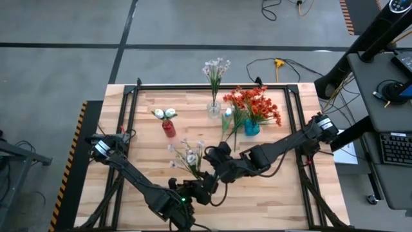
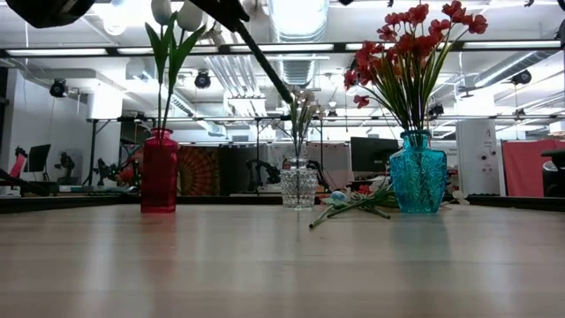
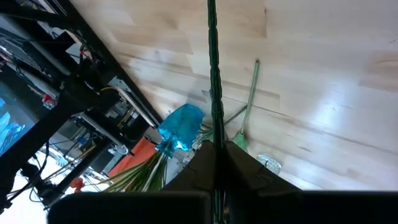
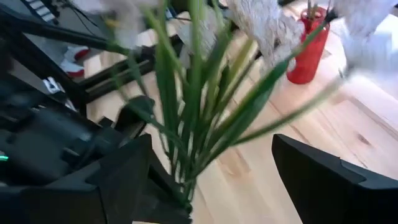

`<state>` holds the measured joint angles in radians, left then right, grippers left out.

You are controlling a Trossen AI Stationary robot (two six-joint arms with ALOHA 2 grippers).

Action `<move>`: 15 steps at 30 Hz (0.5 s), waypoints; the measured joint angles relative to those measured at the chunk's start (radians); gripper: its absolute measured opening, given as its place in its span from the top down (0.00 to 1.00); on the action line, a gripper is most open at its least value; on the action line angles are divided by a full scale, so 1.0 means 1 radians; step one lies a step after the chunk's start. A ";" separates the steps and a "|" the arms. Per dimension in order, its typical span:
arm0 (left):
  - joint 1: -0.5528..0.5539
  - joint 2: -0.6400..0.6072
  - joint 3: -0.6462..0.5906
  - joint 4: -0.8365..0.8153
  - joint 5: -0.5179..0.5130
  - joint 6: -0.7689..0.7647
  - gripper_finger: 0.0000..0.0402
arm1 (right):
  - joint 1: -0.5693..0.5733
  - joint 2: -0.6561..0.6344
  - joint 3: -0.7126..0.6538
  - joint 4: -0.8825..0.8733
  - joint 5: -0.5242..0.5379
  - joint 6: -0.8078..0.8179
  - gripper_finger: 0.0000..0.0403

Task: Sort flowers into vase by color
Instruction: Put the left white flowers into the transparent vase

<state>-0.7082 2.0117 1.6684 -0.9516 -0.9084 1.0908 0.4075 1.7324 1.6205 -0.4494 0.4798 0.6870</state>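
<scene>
Two grippers meet over the near middle of the table [image 1: 148,193], in front of the red vase [image 1: 168,128], which serves as landmark here.

1. Left gripper [image 1: 205,191]: nearest item, in front of and to the right of the red vase. Fingers [image 3: 242,163] pinched tight on a thin green stalk.
2. Pale spray stem [image 1: 188,156]: pinkish-white blossoms with narrow green leaves, held off the table between both grippers, just in front of the red vase. Judged light, its stalk springy and its blooms soft and easily crushed; best taken low on the bare stalk.
3. Right gripper [image 1: 222,156]: beside the spray's leaves, to the right of the red vase. Jaws spread wide around the foliage, not gripping.
4. Red vase: holds white tulip buds [image 1: 164,113].
5. Loose stem [image 1: 229,129]: lying flat on the wood, to the right of the red vase, touching the blue vase's foot.
6. Blue vase [image 1: 252,127]: further right, holding orange-red blooms [image 1: 255,103].
7. Clear vase [image 1: 214,109]: behind and right of the red vase, holding a matching pale spray [image 1: 216,67]. Judged destination; the tall neighbouring blooms and the crossed arms crowd the approach.
</scene>
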 joint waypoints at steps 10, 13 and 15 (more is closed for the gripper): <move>0.003 0.000 0.000 0.075 -0.040 0.062 1.00 | -0.007 0.014 -0.016 0.043 -0.017 -0.027 0.20; 0.005 0.000 0.000 0.119 -0.047 0.123 1.00 | -0.007 0.019 -0.018 0.043 -0.036 -0.046 0.20; 0.007 0.000 0.000 0.151 -0.047 0.132 1.00 | -0.008 0.020 -0.018 0.049 -0.043 -0.053 0.20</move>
<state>-0.7009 2.0113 1.6686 -0.8011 -0.9551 1.2232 0.3992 1.7523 1.6027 -0.4002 0.4370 0.6341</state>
